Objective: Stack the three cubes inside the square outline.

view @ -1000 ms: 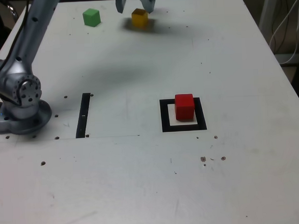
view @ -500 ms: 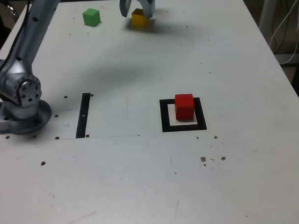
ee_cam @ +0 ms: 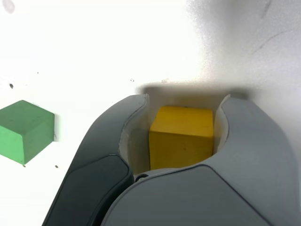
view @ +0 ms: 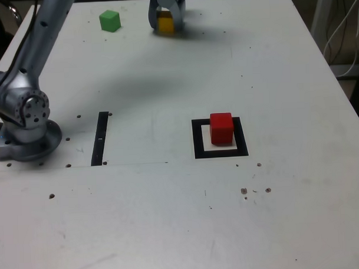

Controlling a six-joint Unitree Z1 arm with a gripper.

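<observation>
Cradling matte yellow cube [ee_cam: 182,136]: smooth curved grey tool [ee_cam: 181,106] jaws.

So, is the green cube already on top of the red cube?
No, the green cube sits alone on the table, far from the red cube.

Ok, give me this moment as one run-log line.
tool: shut on yellow cube | red cube: inside square outline | green cube: loose on table | stack: not started

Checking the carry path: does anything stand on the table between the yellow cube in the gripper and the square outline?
Nothing visible does. The table is bare between the yellow cube and the square outline, which holds only the red cube.
</observation>
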